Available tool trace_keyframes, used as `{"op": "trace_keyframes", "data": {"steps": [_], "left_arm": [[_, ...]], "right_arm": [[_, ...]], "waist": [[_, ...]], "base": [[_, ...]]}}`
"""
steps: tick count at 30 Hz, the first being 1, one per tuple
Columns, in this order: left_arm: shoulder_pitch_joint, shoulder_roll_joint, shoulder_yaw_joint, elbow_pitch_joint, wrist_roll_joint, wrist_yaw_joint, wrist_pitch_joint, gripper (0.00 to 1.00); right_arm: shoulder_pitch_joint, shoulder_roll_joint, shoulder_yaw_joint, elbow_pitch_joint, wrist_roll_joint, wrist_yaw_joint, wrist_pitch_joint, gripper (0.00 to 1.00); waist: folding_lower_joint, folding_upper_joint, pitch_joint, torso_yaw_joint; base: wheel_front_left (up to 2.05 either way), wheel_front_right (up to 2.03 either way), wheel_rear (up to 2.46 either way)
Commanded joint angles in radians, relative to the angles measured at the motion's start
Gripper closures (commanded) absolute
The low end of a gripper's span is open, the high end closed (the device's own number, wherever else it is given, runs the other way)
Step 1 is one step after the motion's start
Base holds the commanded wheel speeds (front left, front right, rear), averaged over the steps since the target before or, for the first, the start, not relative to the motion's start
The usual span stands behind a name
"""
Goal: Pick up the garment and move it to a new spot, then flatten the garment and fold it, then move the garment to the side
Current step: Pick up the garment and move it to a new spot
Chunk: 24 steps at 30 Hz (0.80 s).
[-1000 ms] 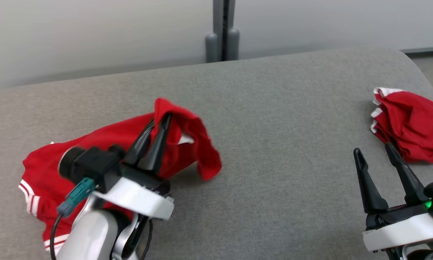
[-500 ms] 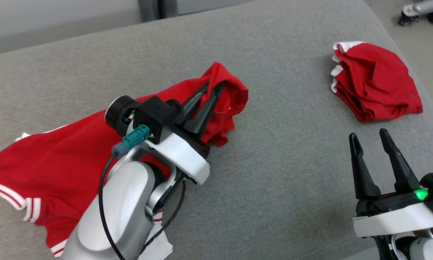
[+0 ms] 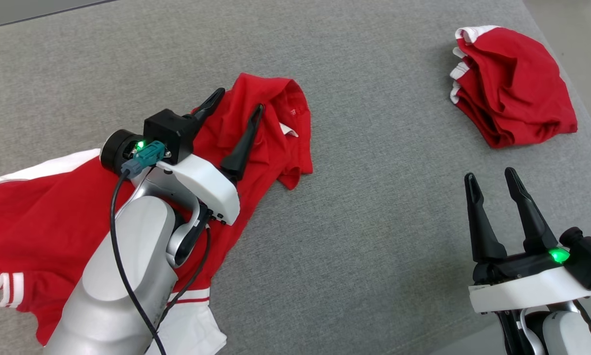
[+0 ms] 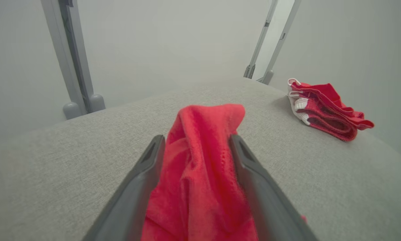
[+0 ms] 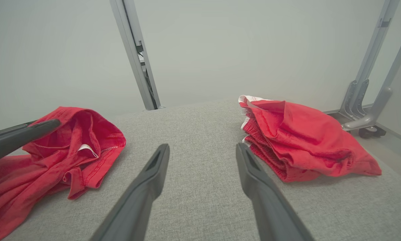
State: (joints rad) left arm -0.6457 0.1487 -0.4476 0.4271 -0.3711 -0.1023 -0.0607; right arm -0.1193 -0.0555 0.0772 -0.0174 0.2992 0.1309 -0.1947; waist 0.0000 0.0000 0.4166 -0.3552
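Your left pincer (image 3: 240, 101) sits spread over the crumpled red garment (image 3: 276, 128); arm (image 3: 128, 256) hides its middle, white-striped end runs off frame; right pincer (image 3: 489, 175) spread too.

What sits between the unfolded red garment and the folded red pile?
Nothing: bare grey fabric surface separates the unfolded red garment from the folded red pile, per head view.

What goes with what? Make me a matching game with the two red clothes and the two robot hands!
Things
1. left gripper
2. right gripper
3. spread-out garment
4. folded garment

Where or how
A. bundled up by the far right edge of the grey surface
B. open, with red cloth between its fingers
C. open, over bare grey surface
D. stretched across the left side, showing white striped trim

Pairs: 1-B, 2-C, 3-D, 4-A
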Motion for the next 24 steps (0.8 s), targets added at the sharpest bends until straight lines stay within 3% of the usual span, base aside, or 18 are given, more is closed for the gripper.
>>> {"op": "trace_keyframes", "data": {"steps": [1,6,12,19,24], "left_arm": [[-0.013,0.006,0.001,0.007,0.002,0.000,-0.020,0.00],[0.035,0.005,0.029,0.012,-0.022,0.018,-0.097,0.00],[0.122,0.027,0.103,-0.019,-0.058,0.073,-0.163,0.00],[0.250,0.075,0.210,-0.094,-0.097,0.127,-0.197,0.00],[0.348,0.104,0.261,-0.136,-0.111,0.139,-0.202,0.00]], "right_arm": [[-0.014,0.000,-0.001,0.008,-0.001,0.000,-0.008,0.00],[-0.007,-0.009,-0.007,0.019,-0.010,0.000,-0.005,0.00],[0.014,-0.026,-0.019,0.019,-0.021,0.000,0.018,0.00],[0.046,-0.047,-0.030,0.004,-0.032,0.000,0.052,0.00],[0.069,-0.060,-0.041,-0.012,-0.039,0.000,0.082,0.00]], "waist": [[0.0000,0.0000,-0.010,0.018],[0.0000,0.0000,-0.053,0.066],[0.0000,0.0000,-0.117,0.136],[0.0000,0.0000,-0.176,0.222],[0.0000,0.0000,-0.220,0.277]], "base": [[0.00,0.00,0.00],[0.00,0.00,0.00],[0.00,0.00,0.00],[0.00,0.00,0.00],[0.00,0.00,0.00]]}}
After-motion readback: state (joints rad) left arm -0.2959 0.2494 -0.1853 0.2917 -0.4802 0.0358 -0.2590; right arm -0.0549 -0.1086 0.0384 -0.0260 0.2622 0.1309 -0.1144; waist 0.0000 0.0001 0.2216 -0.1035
